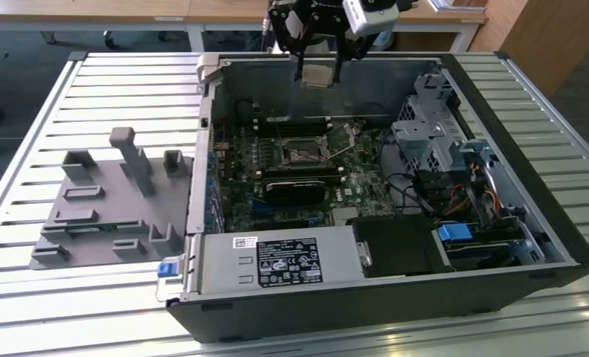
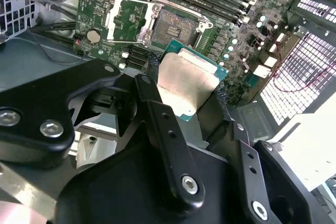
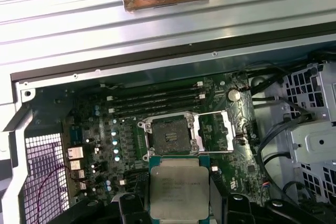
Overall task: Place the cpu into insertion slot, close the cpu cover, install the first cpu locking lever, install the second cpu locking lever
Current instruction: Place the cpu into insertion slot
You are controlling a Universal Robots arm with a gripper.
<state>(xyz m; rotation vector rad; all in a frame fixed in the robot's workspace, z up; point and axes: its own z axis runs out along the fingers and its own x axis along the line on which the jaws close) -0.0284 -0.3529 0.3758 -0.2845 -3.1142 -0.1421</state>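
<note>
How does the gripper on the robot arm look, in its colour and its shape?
The gripper is matte black, built of thick link bars with rounded ends, joined by shiny silver screws. Its fingers are narrow black bars with small holes.

We see the cpu (image 1: 317, 77) as a flat square chip with a silvery-grey metal top and a thin green edge, which is clearest in both wrist views (image 2: 189, 82) (image 3: 178, 191). It hangs in the air, pinched at two opposite edges by the gripper (image 1: 317, 70), well above the board and apart from the insertion slot (image 1: 300, 155). The slot is a dark square socket with a silver rim, and it lies bare and unfilled on the green board (image 2: 173, 24) (image 3: 169, 136). The cpu cover (image 3: 230, 131), a thin silver frame with a cut-out centre, is swung open just beside the slot (image 2: 112, 19).
</note>
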